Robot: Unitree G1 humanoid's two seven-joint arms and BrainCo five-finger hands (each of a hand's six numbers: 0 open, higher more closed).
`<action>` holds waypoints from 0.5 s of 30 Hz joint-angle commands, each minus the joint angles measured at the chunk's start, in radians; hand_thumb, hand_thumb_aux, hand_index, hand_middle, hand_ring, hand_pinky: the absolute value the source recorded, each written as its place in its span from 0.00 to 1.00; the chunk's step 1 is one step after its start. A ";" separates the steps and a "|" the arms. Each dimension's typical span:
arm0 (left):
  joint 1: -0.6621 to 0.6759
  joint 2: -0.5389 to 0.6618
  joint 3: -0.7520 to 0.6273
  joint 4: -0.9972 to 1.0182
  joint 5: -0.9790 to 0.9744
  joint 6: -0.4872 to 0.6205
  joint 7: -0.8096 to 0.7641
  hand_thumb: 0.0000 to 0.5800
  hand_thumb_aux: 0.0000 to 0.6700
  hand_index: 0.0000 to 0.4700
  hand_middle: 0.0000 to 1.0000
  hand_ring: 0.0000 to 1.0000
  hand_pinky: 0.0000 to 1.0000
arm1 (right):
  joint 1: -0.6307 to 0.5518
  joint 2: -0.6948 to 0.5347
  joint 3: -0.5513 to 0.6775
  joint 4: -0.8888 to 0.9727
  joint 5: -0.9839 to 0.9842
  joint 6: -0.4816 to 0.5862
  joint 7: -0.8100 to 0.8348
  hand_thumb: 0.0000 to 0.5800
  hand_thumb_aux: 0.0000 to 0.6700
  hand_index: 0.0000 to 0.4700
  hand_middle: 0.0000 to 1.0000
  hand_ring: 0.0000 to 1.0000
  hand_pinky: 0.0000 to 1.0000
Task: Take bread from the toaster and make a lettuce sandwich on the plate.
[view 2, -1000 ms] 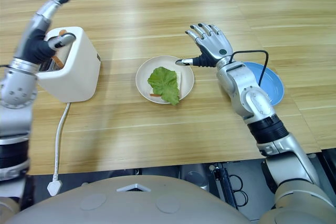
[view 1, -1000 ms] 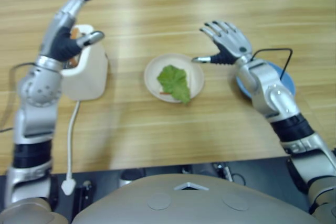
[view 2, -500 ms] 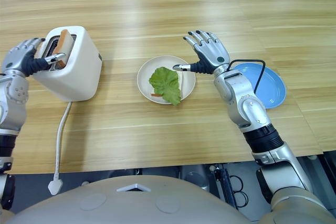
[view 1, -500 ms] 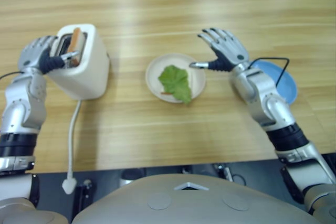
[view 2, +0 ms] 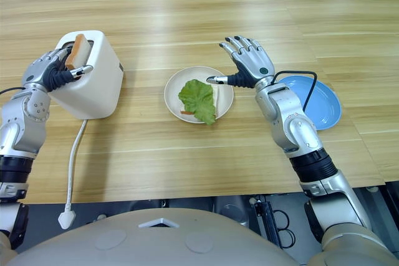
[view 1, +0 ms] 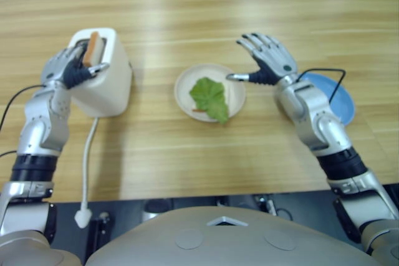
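Left hand [view 2: 51, 74] sits at the toaster's [view 2: 100, 85] 9 o'clock, perhaps touching the bread [view 2: 77, 52]; grasp cannot be told. Right hand [view 2: 248, 66], splayed and empty, hovers at the plate's [view 2: 173, 89] 2 o'clock

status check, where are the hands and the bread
Left hand at toaster, beside bread slice standing in its slot. Right hand open, beside plate. Lettuce on plate. Nothing blocking.

Wood-grain table [view 2: 187, 17] with a soft sheen; smooth white plastic toaster [view 2: 95, 88]; glossy blue plate [view 2: 325, 101].
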 commanded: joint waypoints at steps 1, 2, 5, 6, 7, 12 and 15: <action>0.019 -0.013 0.010 -0.016 -0.046 -0.006 -0.008 1.00 1.00 0.98 1.00 1.00 1.00 | 0.005 0.004 -0.007 0.007 -0.003 0.003 0.012 0.00 0.00 0.00 0.00 0.00 0.00; 0.020 -0.012 0.014 -0.025 -0.056 -0.009 -0.007 1.00 1.00 0.98 1.00 1.00 1.00 | 0.006 0.005 -0.007 0.008 -0.003 0.003 0.012 0.00 0.00 0.00 0.00 0.00 0.00; 0.021 -0.011 0.030 -0.065 -0.075 -0.024 0.007 1.00 1.00 0.98 1.00 1.00 1.00 | 0.006 0.005 -0.006 0.011 -0.005 0.003 0.010 0.00 0.00 0.00 0.00 0.00 0.00; 0.020 -0.013 0.038 -0.082 -0.081 -0.032 0.014 1.00 1.00 0.98 1.00 1.00 1.00 | 0.006 0.006 -0.006 0.013 -0.005 0.002 0.009 0.00 0.00 0.00 0.00 0.00 0.00; 0.019 -0.011 0.047 -0.103 -0.086 -0.041 0.022 1.00 1.00 0.98 1.00 1.00 1.00 | 0.005 0.007 -0.004 0.015 -0.006 0.003 0.009 0.00 0.00 0.00 0.00 0.00 0.00; 0.008 -0.005 0.102 -0.227 -0.111 -0.109 0.082 1.00 1.00 0.98 1.00 1.00 1.00 | 0.005 0.011 -0.002 0.026 -0.007 0.001 0.005 0.00 0.00 0.00 0.00 0.00 0.00; -0.006 -0.005 0.142 -0.315 -0.143 -0.179 0.115 1.00 1.00 0.98 1.00 1.00 1.00 | 0.004 0.013 -0.003 0.034 -0.007 -0.001 0.003 0.00 0.00 0.00 0.00 0.00 0.00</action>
